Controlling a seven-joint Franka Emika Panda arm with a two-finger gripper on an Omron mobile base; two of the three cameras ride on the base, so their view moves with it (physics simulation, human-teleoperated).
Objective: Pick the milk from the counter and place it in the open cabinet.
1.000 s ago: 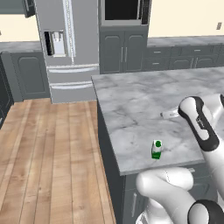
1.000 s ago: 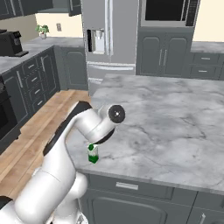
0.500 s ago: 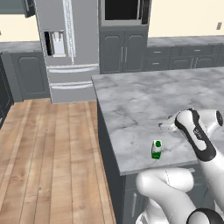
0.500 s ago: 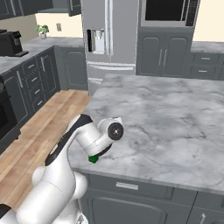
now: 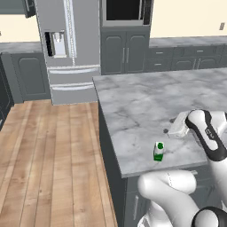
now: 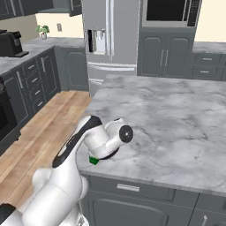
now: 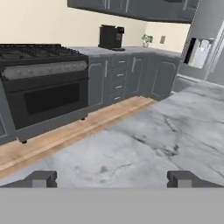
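The milk stood upright on the worktop, close to the front edge and near the corner that faces the wooden floor. In the left base view its green cap and green lower band were plain to see; in the right base view just a green scrap of it peeked out from under the arm's white joint. Nothing touched the carton.

The hand was spread wide and held nothing (its two dark finger tips sat far apart at the bottom of the hand view, with bare marble between them). In the left base view the white end of the arm hung low over the marble, near the milk, to its right and a little farther back, apart from it.

The hand view looked across the worktop's edge toward a black range against the cream wall, with a coffee machine and a small potted plant on the counter run beyond. Farther back in the room stood a steel refrigerator, and beside it a tall dark grey unit with a built-in oven above panelled doors.
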